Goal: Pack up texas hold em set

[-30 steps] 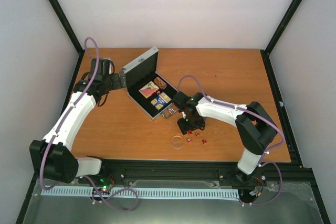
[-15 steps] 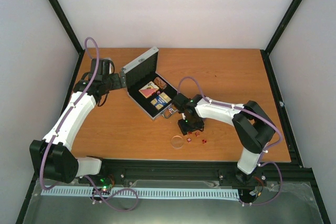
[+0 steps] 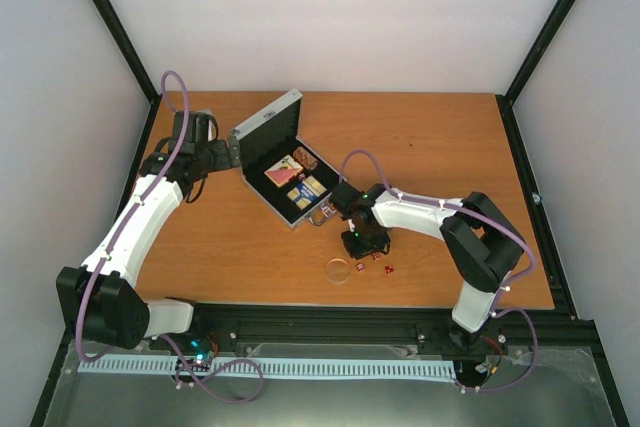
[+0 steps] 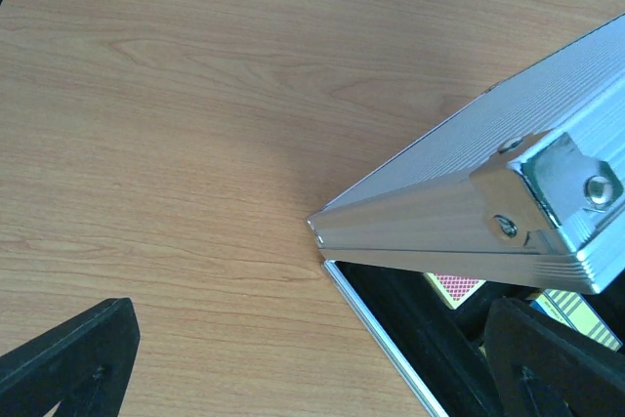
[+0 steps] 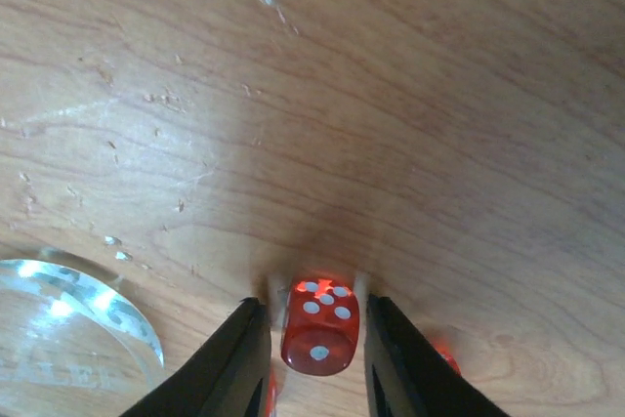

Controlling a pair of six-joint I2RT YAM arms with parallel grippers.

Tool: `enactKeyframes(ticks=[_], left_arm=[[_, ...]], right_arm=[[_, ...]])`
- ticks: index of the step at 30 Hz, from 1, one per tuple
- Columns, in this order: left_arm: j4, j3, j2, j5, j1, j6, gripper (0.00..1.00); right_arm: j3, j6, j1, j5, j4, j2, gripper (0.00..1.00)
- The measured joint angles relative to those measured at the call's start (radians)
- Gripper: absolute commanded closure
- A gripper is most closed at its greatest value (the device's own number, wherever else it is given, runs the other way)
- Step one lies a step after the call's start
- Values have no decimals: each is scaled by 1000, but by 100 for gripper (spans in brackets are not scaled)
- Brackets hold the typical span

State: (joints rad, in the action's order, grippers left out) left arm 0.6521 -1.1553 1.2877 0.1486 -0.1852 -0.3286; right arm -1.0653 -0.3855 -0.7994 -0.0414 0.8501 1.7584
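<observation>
Die [image 5: 320,327] between right hand [image 5: 314,363] fingers, disc [image 5: 68,324] left, case [image 3: 268,119] behind

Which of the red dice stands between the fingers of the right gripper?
The die with five pips on top, flanked by the right gripper's fingers; the rest lie outside them.

Clear disc [image 5: 68,329] cut by frame edge; 2nd die [image 5: 444,354] mostly behind jaws; decks [image 4: 457,287] part-hidden under lid [image 4: 469,192].

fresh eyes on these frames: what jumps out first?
A red die sits on the table, framed tightly by the right gripper, with a clear disc just beside it. Farther back on the left, the silver case stands open with card decks inside. The left gripper is wide open right at its lid.
</observation>
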Motion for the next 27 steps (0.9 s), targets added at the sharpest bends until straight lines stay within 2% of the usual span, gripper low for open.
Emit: enactKeyframes(ticks=[4, 13, 21, 27], left_arm=[[0, 0, 0, 0, 0, 0, 0], [0, 0, 0, 2, 0, 0, 0], [0, 0, 0, 2, 0, 1, 0], [1, 0, 0, 2, 0, 1, 0]], right_arm=[[4, 2, 0, 0, -2, 2, 80], [-37, 3, 0, 5, 26, 13, 84], [-307, 22, 0, 7, 84, 45, 84], [-556, 60, 0, 4, 84, 201, 85]])
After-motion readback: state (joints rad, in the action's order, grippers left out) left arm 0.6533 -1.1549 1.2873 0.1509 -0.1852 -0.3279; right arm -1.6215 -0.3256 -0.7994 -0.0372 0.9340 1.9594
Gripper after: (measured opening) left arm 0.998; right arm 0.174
